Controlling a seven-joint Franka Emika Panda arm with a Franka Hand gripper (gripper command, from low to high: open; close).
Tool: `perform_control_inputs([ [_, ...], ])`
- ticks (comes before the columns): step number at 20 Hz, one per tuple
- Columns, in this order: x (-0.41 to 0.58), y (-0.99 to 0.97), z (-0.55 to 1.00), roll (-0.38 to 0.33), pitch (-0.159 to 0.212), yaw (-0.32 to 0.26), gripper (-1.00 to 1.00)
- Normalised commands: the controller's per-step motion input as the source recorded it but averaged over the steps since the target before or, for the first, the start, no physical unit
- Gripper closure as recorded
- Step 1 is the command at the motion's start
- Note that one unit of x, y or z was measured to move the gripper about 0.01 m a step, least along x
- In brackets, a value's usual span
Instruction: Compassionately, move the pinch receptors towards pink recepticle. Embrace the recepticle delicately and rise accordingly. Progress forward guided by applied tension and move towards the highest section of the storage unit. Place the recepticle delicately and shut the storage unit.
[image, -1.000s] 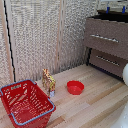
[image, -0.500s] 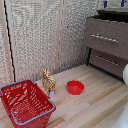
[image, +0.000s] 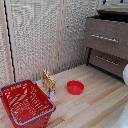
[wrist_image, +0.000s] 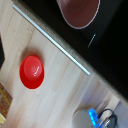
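Blue-tipped fingers (wrist_image: 93, 116) of the pinch receptors (wrist_image: 100, 119) show only in part in the wrist view; open or closed, I cannot tell. Pink recepticle (wrist_image: 79, 12) sits in the dark open top drawer (image: 106, 36) of the storage unit (image: 107, 47); red bowl (wrist_image: 31, 71) lies on the wooden floor (image: 95, 105)

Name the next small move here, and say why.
Probably move the end effector to the front of the top dark brown wooden drawer and push it shut: in the wrist view the pale pink mug sits apart from the end effector, seemingly inside the drawer past its silver bar handle.
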Motion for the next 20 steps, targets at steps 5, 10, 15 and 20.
perform_control_inputs([
  [5,-0.14,0.0,-0.02,-0.292,0.154,0.234,-1.0],
  [10,-0.157,0.0,-0.11,-0.372,0.123,0.195,-1.0],
  [15,-0.152,0.0,-0.13,-0.375,0.114,0.188,-1.0],
  [20,-0.124,0.01,-0.1,-0.375,0.128,0.17,-1.0],
])
